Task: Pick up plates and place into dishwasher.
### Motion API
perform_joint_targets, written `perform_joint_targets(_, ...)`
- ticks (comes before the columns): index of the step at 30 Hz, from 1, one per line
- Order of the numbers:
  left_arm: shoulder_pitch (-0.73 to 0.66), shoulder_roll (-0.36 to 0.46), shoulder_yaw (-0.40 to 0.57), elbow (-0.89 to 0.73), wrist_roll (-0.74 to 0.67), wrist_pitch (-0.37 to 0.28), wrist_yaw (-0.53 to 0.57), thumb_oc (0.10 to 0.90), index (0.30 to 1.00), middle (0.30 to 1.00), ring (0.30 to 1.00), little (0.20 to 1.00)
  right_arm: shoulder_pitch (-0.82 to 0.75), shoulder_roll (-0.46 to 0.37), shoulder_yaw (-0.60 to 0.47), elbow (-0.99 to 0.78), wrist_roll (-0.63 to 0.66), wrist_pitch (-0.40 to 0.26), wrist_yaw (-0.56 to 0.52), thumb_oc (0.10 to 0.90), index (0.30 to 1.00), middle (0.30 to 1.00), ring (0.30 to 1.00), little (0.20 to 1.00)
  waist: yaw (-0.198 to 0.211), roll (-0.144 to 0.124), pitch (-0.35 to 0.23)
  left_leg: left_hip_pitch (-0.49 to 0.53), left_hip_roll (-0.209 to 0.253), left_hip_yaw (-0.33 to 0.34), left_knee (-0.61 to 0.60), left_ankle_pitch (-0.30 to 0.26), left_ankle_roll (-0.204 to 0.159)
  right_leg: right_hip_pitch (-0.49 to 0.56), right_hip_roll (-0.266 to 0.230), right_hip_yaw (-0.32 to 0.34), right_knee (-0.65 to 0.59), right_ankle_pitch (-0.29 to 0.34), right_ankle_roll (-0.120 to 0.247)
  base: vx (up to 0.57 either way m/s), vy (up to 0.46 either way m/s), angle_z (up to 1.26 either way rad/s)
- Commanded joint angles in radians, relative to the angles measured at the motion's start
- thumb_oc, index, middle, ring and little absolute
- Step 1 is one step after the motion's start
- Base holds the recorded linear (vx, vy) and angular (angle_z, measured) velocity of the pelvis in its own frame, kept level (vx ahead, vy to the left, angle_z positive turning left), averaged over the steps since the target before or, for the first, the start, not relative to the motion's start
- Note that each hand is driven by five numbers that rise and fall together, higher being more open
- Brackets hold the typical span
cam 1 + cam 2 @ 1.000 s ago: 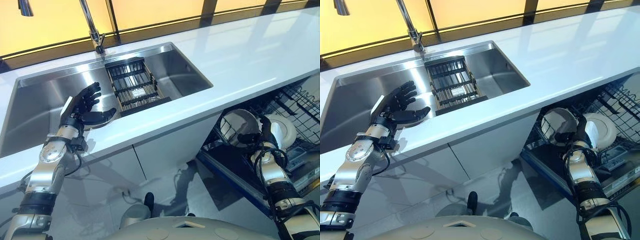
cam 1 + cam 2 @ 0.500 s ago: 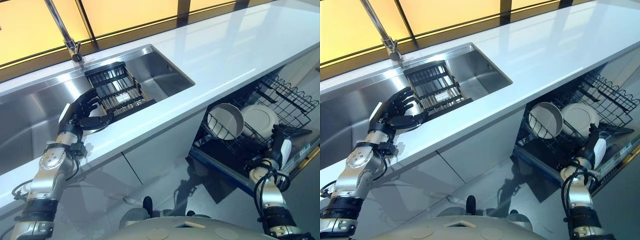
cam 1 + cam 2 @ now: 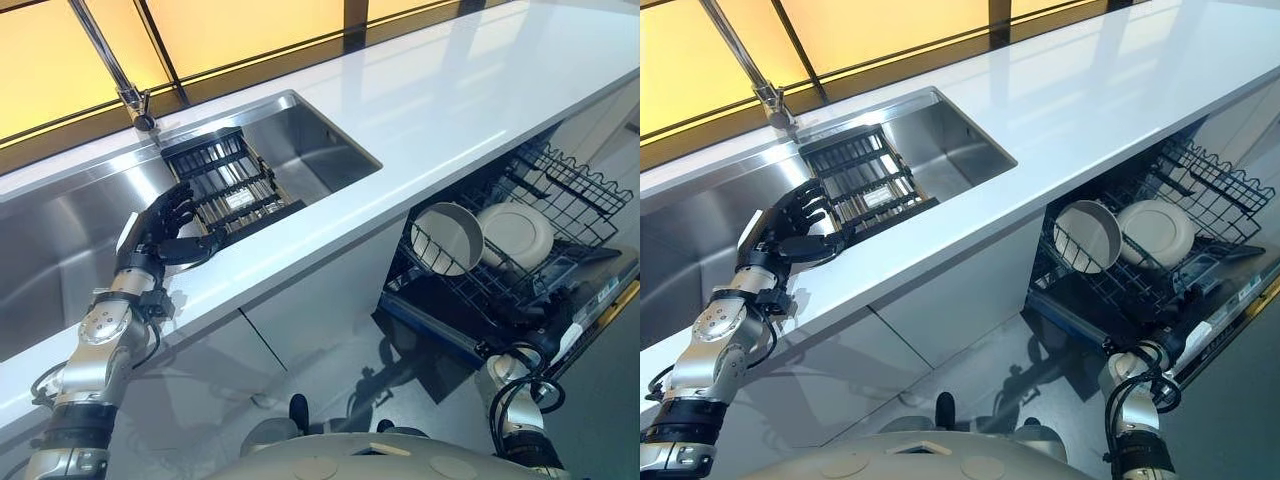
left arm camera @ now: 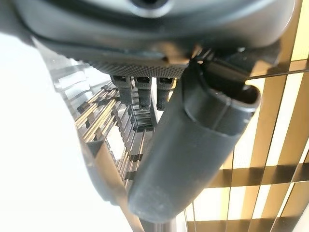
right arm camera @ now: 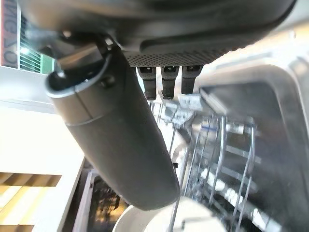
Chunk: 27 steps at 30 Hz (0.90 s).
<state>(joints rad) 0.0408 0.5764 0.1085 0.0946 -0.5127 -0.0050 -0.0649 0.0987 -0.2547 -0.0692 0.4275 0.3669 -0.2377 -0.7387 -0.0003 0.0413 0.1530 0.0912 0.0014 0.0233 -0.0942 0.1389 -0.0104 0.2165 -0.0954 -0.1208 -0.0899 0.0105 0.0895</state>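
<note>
Left robot hand (image 3: 160,225) spread over the sink (image 3: 60,225); right robot hand (image 5: 145,121), fingers straight, below the rack (image 3: 560,195) holding a bowl and a plate.

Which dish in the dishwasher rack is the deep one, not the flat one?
The bowl, on the side nearer the sink. It is deep with a raised rim; the plate beside it is flat.
</note>
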Motion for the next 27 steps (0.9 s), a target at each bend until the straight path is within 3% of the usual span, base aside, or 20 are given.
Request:
perform_joint_targets(1,-0.054,0.019,0.021,-0.08,-0.019,-0.095,0.019,0.8,0.9,0.9,0.9,0.9,-0.109,-0.022,0.019,-0.048,0.028,-0.133,0.078,0.8,0.9,0.9,0.9,0.9,0.031,0.01,-0.022,0.053,-0.041,0.03,0.019,-0.165,0.014,-0.091,0.035,-0.031,0.067,-0.035,0.004,0.04,0.01,0.09)
perform_joint_targets(5,-0.056,0.014,0.006,-0.074,-0.018,-0.085,0.015,0.8,0.9,0.9,0.9,0.9,-0.126,-0.008,0.055,-0.054,0.086,-0.177,0.154,0.8,0.9,0.9,0.9,0.9,0.05,0.011,-0.02,0.047,-0.045,0.015,0.024,-0.16,0.015,-0.091,0.027,-0.053,0.077,-0.038,0.002,0.08,0.019,0.09)
perform_joint_targets(7,-0.054,0.014,-0.001,-0.074,-0.016,-0.08,0.015,0.8,0.9,0.9,0.9,0.9,-0.14,0.001,0.064,-0.049,0.182,-0.196,0.219,0.8,0.9,0.9,0.9,0.9,0.062,0.012,-0.019,0.043,-0.047,0.006,0.032,-0.162,0.015,-0.092,0.023,-0.064,0.082,-0.04,0.001,0.08,0.034,0.14)
perform_joint_targets(10,-0.051,0.014,-0.009,-0.071,-0.018,-0.076,0.015,0.8,0.9,0.9,0.9,0.9,-0.162,0.036,0.08,-0.031,0.433,-0.219,0.378,0.8,0.9,0.9,0.9,0.9,0.082,0.017,-0.015,0.036,-0.051,-0.008,0.045,-0.164,0.017,-0.09,0.015,-0.08,0.083,-0.041,-0.002,0.09,0.05,0.05)
perform_joint_targets(12,-0.047,0.013,-0.012,-0.067,-0.017,-0.075,0.012,0.8,0.9,0.9,0.9,0.9,-0.177,0.082,0.081,-0.009,0.688,-0.234,0.47,0.8,0.9,0.9,0.9,0.9,0.096,0.02,-0.016,0.033,-0.053,-0.015,0.051,-0.165,0.016,-0.087,0.009,-0.093,0.08,-0.04,-0.003,0.1,0.065,0.03)
perform_joint_targets(15,-0.047,0.017,-0.022,-0.072,-0.019,-0.064,0.019,0.8,0.9,0.9,0.9,0.9,-0.181,0.124,0.087,-0.001,0.758,-0.285,0.468,0.8,0.9,0.9,0.9,0.9,0.108,0.024,-0.023,0.033,-0.054,-0.019,0.05,-0.165,0.018,-0.082,0.005,-0.104,0.072,-0.039,-0.003,0.06,0.051,0.06)
perform_joint_targets(17,-0.039,0.023,-0.031,-0.079,-0.031,-0.064,0.031,0.8,0.9,0.9,0.9,0.9,-0.185,0.152,0.113,-0.021,0.75,-0.333,0.412,0.8,0.9,0.9,0.9,0.9,0.117,0.028,-0.029,0.035,-0.057,-0.024,0.047,-0.165,0.02,-0.081,0.001,-0.109,0.068,-0.036,-0.003,0.05,0.071,0.15)
perform_joint_targets(21,-0.021,0.024,-0.034,-0.086,-0.042,-0.07,0.028,0.8,0.9,0.9,0.9,0.9,-0.176,0.173,0.129,-0.042,0.802,-0.354,0.404,0.8,0.9,0.9,0.9,0.9,0.121,0.032,-0.037,0.038,-0.061,-0.025,0.046,-0.166,0.024,-0.081,-0.005,-0.112,0.068,-0.035,-0.002,0.03,0.046,0.05)
perform_joint_targets(27,-0.004,0.019,-0.043,-0.095,-0.047,-0.074,0.029,0.8,0.9,0.9,0.9,0.9,-0.161,0.177,0.083,-0.076,0.766,-0.454,0.194,0.8,0.9,0.9,0.9,0.9,0.107,0.036,-0.039,0.042,-0.064,-0.01,0.039,-0.166,0.029,-0.086,-0.01,-0.104,0.061,-0.023,0.007,0.02,0.029,0.04)
